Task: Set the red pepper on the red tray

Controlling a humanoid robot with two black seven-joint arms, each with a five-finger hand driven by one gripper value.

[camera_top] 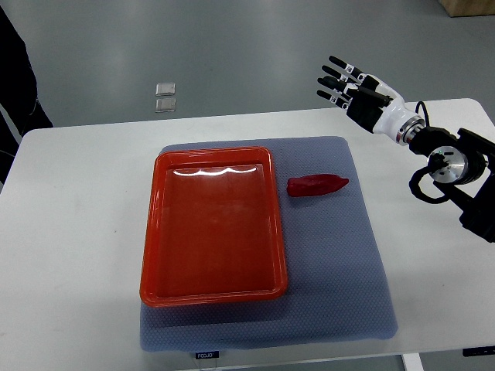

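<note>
A red pepper (316, 185) lies on its side on the blue-grey mat (340, 255), just right of the red tray (155, 232). The tray is bare inside and sits on the mat's left half. My right hand (346, 81) hovers above the table's far right edge, up and to the right of the pepper, well apart from it. Its fingers are spread and hold nothing. The right arm (448, 162) reaches in from the right edge. My left arm does not show.
The mat rests on a white table (69, 232). Two small clear packets (165, 97) lie on the grey floor beyond the table. A dark shape (15, 77) stands at the far left edge.
</note>
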